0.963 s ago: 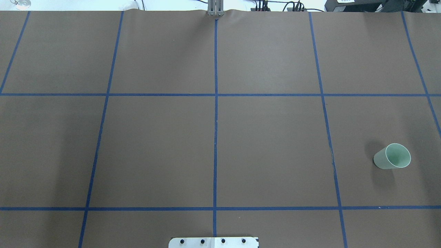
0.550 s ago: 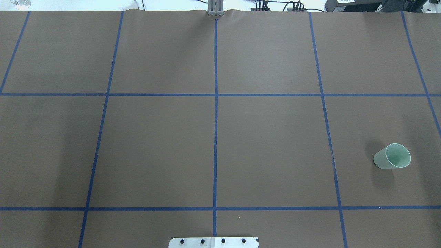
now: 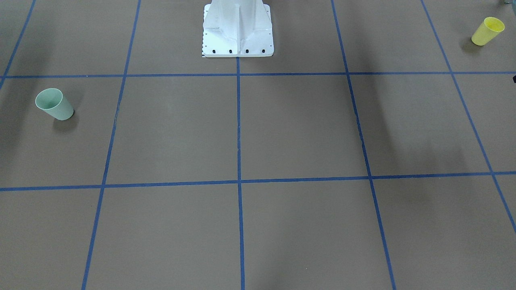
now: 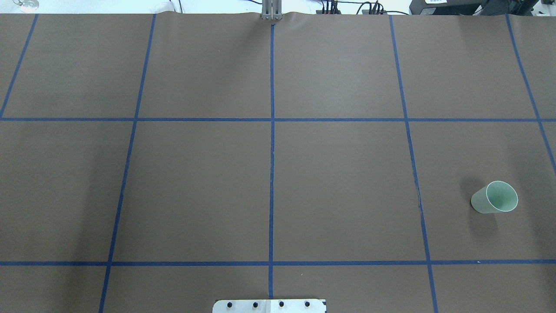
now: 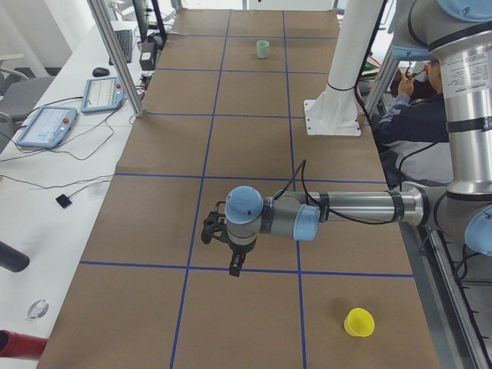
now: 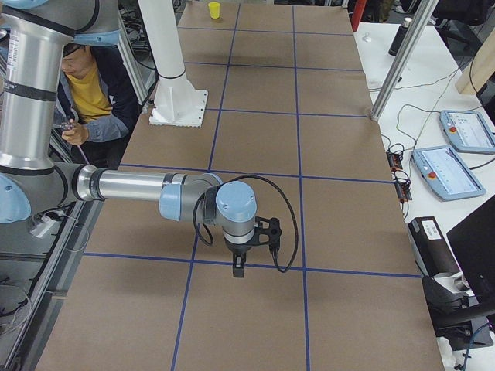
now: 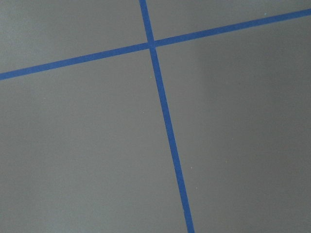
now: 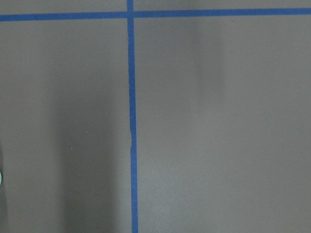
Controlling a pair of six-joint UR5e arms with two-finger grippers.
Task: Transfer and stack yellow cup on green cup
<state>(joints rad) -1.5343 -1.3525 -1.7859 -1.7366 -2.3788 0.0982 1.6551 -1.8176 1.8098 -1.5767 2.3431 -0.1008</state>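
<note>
The yellow cup point(image 3: 487, 31) stands upright near the table edge on my left side; it also shows in the exterior left view point(image 5: 358, 322) and far off in the exterior right view point(image 6: 214, 10). It is outside the overhead view. The green cup point(image 4: 495, 198) stands upright on my right side, also seen in the front-facing view point(image 3: 54, 104) and the exterior left view point(image 5: 263, 49). My left gripper point(image 5: 234, 269) hangs above the table, away from the yellow cup. My right gripper point(image 6: 238, 270) hangs above the table too. I cannot tell whether either is open or shut.
The brown table cover carries a blue tape grid. The white robot pedestal point(image 3: 238, 28) stands at the table's near-robot edge. A seated person point(image 5: 415, 115) is beside the robot. Tablets point(image 6: 452, 174) and cables lie along the far side bench.
</note>
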